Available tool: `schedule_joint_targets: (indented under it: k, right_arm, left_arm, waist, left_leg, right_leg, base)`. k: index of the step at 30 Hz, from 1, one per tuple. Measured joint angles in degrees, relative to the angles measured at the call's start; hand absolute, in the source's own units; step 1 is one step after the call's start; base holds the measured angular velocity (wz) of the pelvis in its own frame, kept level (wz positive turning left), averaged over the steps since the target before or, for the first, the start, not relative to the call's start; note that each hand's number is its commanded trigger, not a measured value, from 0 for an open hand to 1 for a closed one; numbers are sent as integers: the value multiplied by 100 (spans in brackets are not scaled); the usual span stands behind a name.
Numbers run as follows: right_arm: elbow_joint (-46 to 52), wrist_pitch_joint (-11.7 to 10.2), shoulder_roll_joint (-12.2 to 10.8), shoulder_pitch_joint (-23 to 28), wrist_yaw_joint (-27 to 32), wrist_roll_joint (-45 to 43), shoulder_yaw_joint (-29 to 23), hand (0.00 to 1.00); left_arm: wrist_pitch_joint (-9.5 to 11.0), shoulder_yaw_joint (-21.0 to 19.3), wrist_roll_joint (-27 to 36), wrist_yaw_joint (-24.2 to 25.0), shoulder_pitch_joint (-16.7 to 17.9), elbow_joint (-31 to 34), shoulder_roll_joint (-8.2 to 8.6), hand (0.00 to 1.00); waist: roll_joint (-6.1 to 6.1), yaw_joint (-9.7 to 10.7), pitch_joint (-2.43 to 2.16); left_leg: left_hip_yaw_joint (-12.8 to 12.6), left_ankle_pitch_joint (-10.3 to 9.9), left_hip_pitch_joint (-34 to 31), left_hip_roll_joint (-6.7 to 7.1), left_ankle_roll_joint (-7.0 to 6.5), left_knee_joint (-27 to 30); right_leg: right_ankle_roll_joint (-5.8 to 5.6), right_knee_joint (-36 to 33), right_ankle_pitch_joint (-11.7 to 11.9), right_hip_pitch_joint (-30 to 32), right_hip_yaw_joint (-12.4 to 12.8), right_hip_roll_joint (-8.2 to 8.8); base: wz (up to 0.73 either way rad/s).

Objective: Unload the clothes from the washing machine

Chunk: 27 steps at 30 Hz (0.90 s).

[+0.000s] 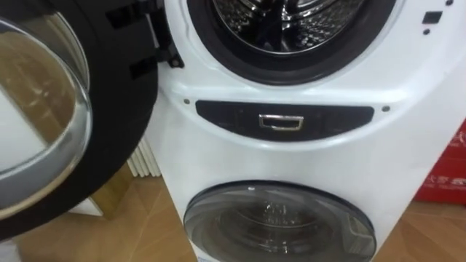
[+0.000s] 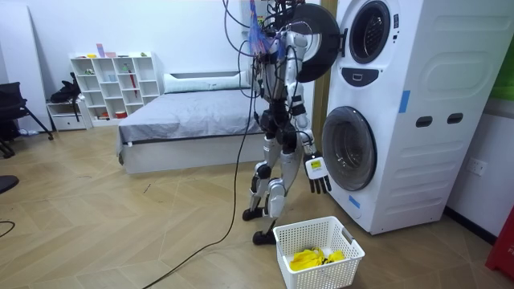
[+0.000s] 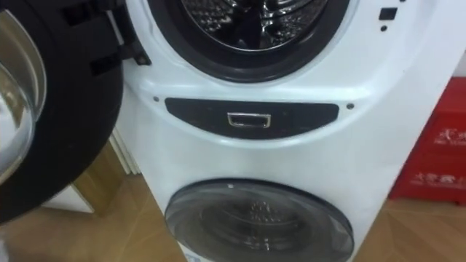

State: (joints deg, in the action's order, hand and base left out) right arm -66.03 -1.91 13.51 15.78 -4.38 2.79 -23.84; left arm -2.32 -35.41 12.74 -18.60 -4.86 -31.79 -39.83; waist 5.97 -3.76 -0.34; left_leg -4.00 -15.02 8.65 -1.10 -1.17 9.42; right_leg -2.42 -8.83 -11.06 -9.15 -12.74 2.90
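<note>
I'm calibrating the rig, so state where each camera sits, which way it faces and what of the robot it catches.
Left eye view: on the head, angled down at the washing machine front, open upper door at left.
Right eye view: beside it, same front, closed lower door below.
Room view: off in the room, whole robot facing the machine, right hand hanging low, basket by its feet.
Shared: all views catch both doors.

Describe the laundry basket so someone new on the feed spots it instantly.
Find the tall white stacked washing machine on the room view's right. On the wooden floor before its closed lower door, near the robot's feet, stands a white basket. Its lattice walls and the yellow clothes inside set it apart.
</note>
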Motion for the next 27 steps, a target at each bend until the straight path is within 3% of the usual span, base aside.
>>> schedule_joint_targets:
  k: [2, 4, 7, 11, 14, 16, 17, 19, 20, 22, 23, 24, 25, 27]
  right_arm:
    - [-3, 4, 24, 52, -1, -116, -1, 0]
    - [-11, 4, 35, 48, -43, -440, -2, 0]
    - [3, 1, 48, 49, -85, -801, -29, 0]
    - [-19, 1, 54, 61, -74, -1064, -65, 0]
    - [-47, 3, 60, 65, -66, -1198, -119, 0]
    - [-68, 24, 61, 70, -98, -1260, -118, 0]
    - [-65, 36, 57, 71, -126, -1320, -115, 0]
    - [-137, 85, 36, 38, -220, -1616, -112, 0]
    - [-163, 90, 36, 13, -225, -1660, -112, 0]
    - [-300, 129, -1, -73, -254, -1688, -101, 0]
    - [-317, 148, -27, -90, -277, -1688, -100, 0]
    - [-397, 199, -81, -155, -300, -1690, -99, 0]
    - [-511, 257, -129, -216, -315, -1688, -84, 0]
    - [-600, 374, -185, -267, -368, -1691, 90, 0]
  left_arm:
    - [-94, -35, 1, -12, -139, 5, -31, 0]
    - [-188, -31, -2, -80, -314, 4, -83, 0]
    - [-240, -16, 10, -97, -483, 3, -124, 0]
    - [-291, 11, 11, -131, -648, 17, -123, 0]
    - [-380, 33, 6, -213, -831, 59, -106, 0]
    - [-412, 120, -6, -315, -840, 228, -82, 0]
    - [-420, 124, -11, -363, -840, 358, -22, 0]
    - [-542, 129, -8, -521, -840, 1096, 423, 0]
    - [-586, 136, -14, -542, -840, 1271, 544, 0]
    - [-765, 234, -15, -554, -747, 2063, 1077, 0]
    - [-803, 244, -19, -554, -693, 2330, 1235, 0]
    - [-864, 289, -195, -553, -566, 2857, 1493, 0]
    - [-892, 412, -412, -551, -446, 3279, 1674, 0]
    - [-916, 661, -689, -520, -208, 3903, 1818, 0]
  waist:
    - [-7, -13, 3]
    - [-43, -9, 34]
    - [-103, 12, 63]
    - [-129, 34, 71]
    - [-218, 95, 126]
    - [-262, 326, 133]
    - [-280, 338, 142]
    - [-332, 342, 141]
    - [-336, 343, 143]
    - [-357, 348, 149]
    - [-369, 350, 149]
    - [-390, 351, 163]
    - [-402, 353, 173]
    - [-416, 369, 174]
  left_leg:
    - [24, 0, 2, 4, 0, 0]
    - [105, 0, 2, 5, 0, 1]
    - [107, 0, -2, 10, 0, 0]
    - [222, 2, -4, -10, -3, 4]
    - [267, 2, -53, 17, -3, 23]
    - [178, 4, -108, 16, -5, 22]
    - [143, 7, -109, 31, -8, 22]
    - [96, 37, -114, 20, -59, 28]
    - [61, 50, -124, 37, -81, 28]
    - [-174, 114, -162, 138, -184, 27]
    - [-250, 127, -177, 160, -205, 27]
    - [-490, 150, -214, 188, -246, 27]
    - [-707, 163, -223, 201, -269, 26]
    - [-931, 174, -222, 204, -287, 25]
  right_leg:
    - [3, -26, 2, 5, 2, 6]
    - [2, -82, 1, 14, 4, 8]
    - [2, -95, 1, 19, 185, 6]
    - [32, -186, -28, 109, 177, -16]
    - [91, 47, 18, 310, 234, -74]
    - [105, -34, 46, 313, 559, -91]
    - [105, -53, 46, 314, 644, -95]
    - [107, -116, 72, 307, 704, -60]
    - [93, -126, 85, 307, 735, -36]
    - [83, -202, 86, 308, 816, 96]
    - [79, -210, 88, 308, 820, 129]
    - [28, -191, 120, 320, 825, 190]
    - [-34, -187, 168, 324, 822, 230]
    - [-73, -191, 279, 380, 808, 266]
  base:
    - [10]
    - [10]
    - [9]
    - [3]
    - [20]
    - [54]
    - [37]
    - [30]
    - [37]
    - [43]
    - [42]
    - [38]
    - [36]
    - [32]
